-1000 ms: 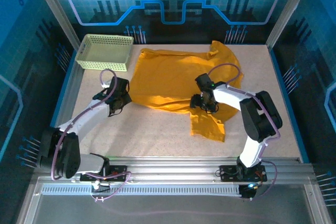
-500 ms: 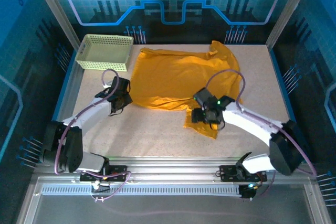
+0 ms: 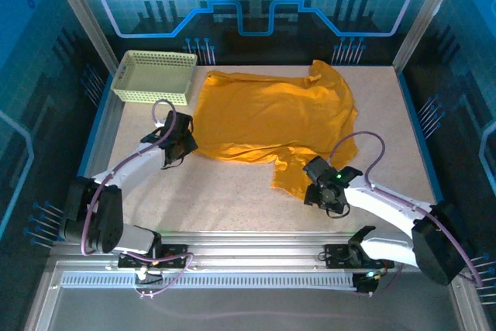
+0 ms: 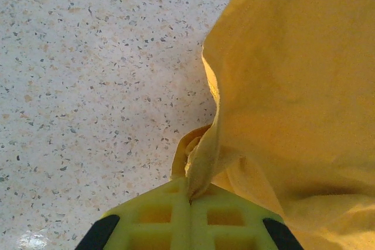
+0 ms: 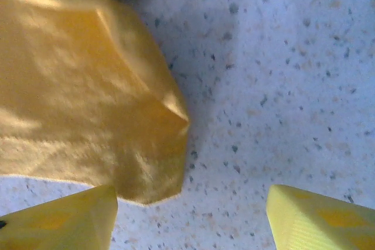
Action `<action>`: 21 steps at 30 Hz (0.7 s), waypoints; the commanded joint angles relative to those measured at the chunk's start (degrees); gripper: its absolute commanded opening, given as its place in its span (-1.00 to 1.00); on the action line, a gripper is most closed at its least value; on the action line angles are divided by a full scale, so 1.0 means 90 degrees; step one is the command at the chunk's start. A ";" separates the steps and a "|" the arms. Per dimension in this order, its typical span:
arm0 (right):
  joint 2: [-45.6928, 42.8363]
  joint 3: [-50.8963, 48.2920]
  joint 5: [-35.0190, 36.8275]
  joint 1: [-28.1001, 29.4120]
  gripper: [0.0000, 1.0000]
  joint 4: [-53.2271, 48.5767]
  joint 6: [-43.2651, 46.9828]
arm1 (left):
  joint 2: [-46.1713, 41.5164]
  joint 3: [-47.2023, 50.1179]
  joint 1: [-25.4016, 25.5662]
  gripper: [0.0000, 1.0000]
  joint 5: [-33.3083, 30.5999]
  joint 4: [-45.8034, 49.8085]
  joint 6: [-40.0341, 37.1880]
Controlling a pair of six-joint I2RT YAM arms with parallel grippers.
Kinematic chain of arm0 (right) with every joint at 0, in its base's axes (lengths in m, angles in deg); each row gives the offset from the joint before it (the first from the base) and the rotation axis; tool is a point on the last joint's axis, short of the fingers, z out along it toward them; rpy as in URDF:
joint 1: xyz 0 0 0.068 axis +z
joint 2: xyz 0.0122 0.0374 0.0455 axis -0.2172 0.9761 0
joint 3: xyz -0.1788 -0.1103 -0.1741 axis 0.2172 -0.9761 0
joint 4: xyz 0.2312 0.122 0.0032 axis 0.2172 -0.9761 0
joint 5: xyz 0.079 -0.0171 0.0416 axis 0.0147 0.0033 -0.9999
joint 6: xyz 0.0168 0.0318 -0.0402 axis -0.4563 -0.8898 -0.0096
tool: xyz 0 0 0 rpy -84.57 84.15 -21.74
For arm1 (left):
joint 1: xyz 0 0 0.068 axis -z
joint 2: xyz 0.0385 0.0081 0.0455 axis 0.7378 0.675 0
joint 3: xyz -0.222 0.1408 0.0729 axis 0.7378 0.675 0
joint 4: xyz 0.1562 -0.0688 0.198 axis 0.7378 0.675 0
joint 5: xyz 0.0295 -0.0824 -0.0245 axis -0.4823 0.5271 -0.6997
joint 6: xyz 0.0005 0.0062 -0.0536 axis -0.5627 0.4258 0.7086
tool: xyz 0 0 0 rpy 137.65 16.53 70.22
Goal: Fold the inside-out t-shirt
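Observation:
The mustard-yellow t-shirt [image 3: 267,118] lies spread across the back middle of the table, plain side up, with a flap [image 3: 291,176] hanging toward the near edge. My left gripper [image 3: 184,143] is shut on the shirt's near left corner [image 4: 196,165], the cloth pinched between its yellow fingers [image 4: 158,215]. My right gripper [image 3: 319,191] stands open at the flap's near tip [image 5: 146,168], its fingertips [image 5: 70,215] wide apart with the cloth's corner between them.
A pale yellow-green mesh basket [image 3: 153,77] sits at the back left corner. Speckled tabletop [image 3: 225,199] lies bare in front of the shirt and along the right side. Metal frame posts [image 3: 422,13] fence the table's edges.
My right gripper has let go of the flap and pulled back toward the near right, and is now closing. The flap now lies on the table. The left gripper has held its pinch, nearly still.

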 commanded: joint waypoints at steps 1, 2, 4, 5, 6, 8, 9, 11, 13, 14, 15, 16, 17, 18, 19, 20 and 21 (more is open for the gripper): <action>-0.0034 -0.0095 -0.0263 -0.0272 0.34 0.0496 0.0178 | -0.0004 -0.0098 -0.0058 -1.00 0.0120 -0.0072 -0.0065; 0.0021 -0.0085 -0.0304 -0.0312 0.31 0.0556 0.0211 | -0.0027 -0.0091 -0.0057 -1.00 0.0116 -0.0070 -0.0069; 0.0184 -0.0030 -0.0365 -0.0350 0.25 0.0612 0.0256 | -0.0039 -0.0086 -0.0056 -1.00 0.0106 -0.0065 -0.0069; 0.0263 -0.0012 -0.0351 -0.0351 0.21 0.0604 0.0252 | -0.0034 -0.0088 -0.0055 -1.00 0.0106 -0.0051 -0.0067; 0.0346 0.0006 -0.0340 -0.0342 0.17 0.0583 0.0242 | -0.0034 -0.0089 -0.0061 -1.00 0.0092 -0.0050 -0.0070; 0.0459 0.0006 -0.0303 -0.0324 0.08 0.0533 0.0203 | -0.0043 -0.0090 -0.0057 -1.00 0.0083 -0.0050 -0.0066; 0.0507 0.0020 -0.0244 -0.0290 0.05 0.0466 0.0170 | -0.0044 -0.0088 -0.0053 -1.00 0.0070 -0.0042 -0.0069; 0.0598 0.0059 -0.0132 -0.0165 0.00 0.0321 0.0084 | -0.0034 -0.0098 -0.0058 -1.00 0.0044 -0.0034 -0.0073; 0.0726 0.0084 -0.0100 -0.0026 -0.07 0.0270 -0.0005 | -0.0034 -0.0111 -0.0052 -1.00 0.0040 -0.0048 -0.0088; 0.0808 0.0113 -0.0097 0.0025 -0.13 0.0263 -0.0021 | -0.0034 -0.0110 -0.0053 -1.00 0.0043 -0.0051 -0.0085; 0.0900 0.0146 -0.0071 0.0093 -0.22 0.0261 -0.0039 | -0.0026 -0.0116 -0.0053 -1.00 0.0039 -0.0052 -0.0085; 0.1002 0.0194 -0.0020 0.0158 -0.29 0.0246 -0.0065 | -0.0025 -0.0122 -0.0052 -1.00 0.0038 -0.0063 -0.0071; 0.1094 0.0240 0.0001 0.0195 -0.37 0.0226 -0.0079 | -0.0031 -0.0136 -0.0052 -1.00 0.0034 -0.0064 -0.0073; 0.1154 0.0287 0.0056 0.0234 -0.46 0.0198 -0.0092 | -0.0019 -0.0155 -0.0059 -1.00 0.0043 -0.0051 -0.0075; 0.1187 0.0331 0.0118 0.0255 -0.54 0.0143 -0.0108 | -0.0025 -0.0175 -0.0057 -1.00 0.0041 -0.0038 -0.0078; 0.1191 0.0364 0.0177 0.0265 -0.60 0.0088 -0.0115 | -0.0025 -0.0195 -0.0059 -1.00 0.0039 -0.0031 -0.0072; 0.1146 0.0372 0.0241 0.0266 -0.66 0.0047 -0.0111 | -0.0039 -0.0214 -0.0057 -1.00 0.0033 -0.0025 -0.0080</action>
